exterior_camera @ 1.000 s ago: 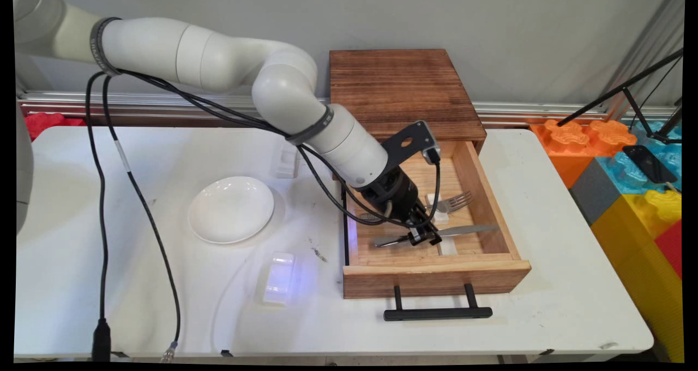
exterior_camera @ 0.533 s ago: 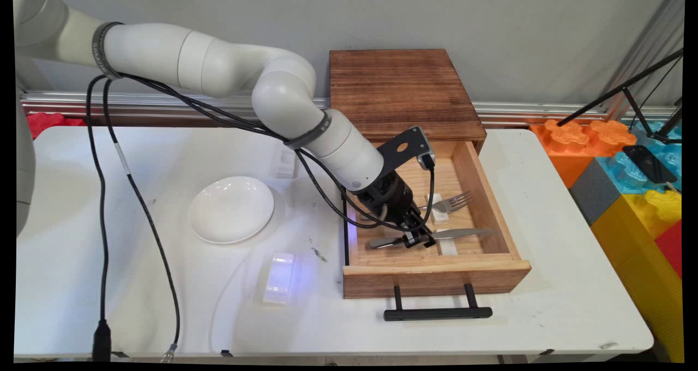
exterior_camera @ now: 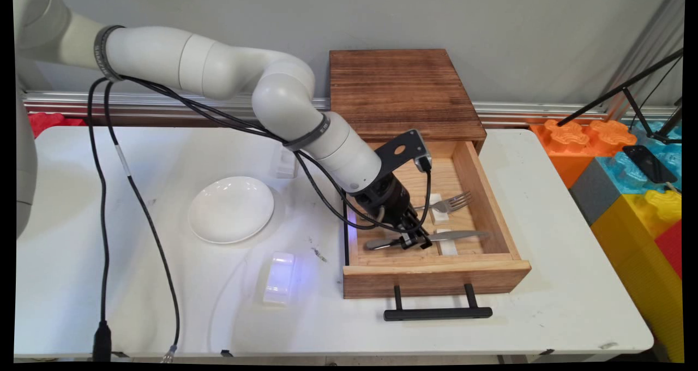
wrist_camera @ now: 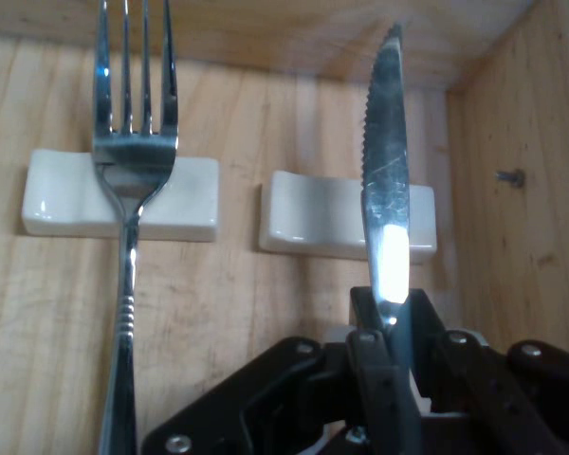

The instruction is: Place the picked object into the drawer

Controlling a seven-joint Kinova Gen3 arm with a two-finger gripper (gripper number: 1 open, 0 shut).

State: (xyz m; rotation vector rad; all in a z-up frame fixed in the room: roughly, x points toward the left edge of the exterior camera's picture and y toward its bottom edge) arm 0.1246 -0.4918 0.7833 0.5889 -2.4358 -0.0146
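I have the gripper (exterior_camera: 415,241) down inside the open wooden drawer (exterior_camera: 436,275), and its fingers (wrist_camera: 384,393) are closed tight on the handle of a table knife (exterior_camera: 455,234). In the hand view the knife (wrist_camera: 387,190) runs straight up from between the pads, serrated edge to the left, its blade passing over a small white rest (wrist_camera: 313,216) that sits on the drawer floor; I cannot tell whether the blade touches that rest or hangs just above it. Just beside it, a fork (wrist_camera: 131,142) lies parallel to the knife with its neck across a second white rest (wrist_camera: 62,194), tines pointing the same way as the knife tip. From the main view, the knife lies along the near part of the drawer, close to the front board, with the blade reaching toward the drawer's right wall, and the fork (exterior_camera: 452,201) lies a little farther back. The drawer is pulled out of a dark wooden cabinet (exterior_camera: 401,87) at the back of the white table (exterior_camera: 545,305), its black handle (exterior_camera: 437,312) facing the near side. To the left of the drawer, well apart from the gripper, I see a white plate (exterior_camera: 231,209), a small white block (exterior_camera: 278,277) nearer the front edge, and another white piece (exterior_camera: 285,161) partly hidden behind the arm.
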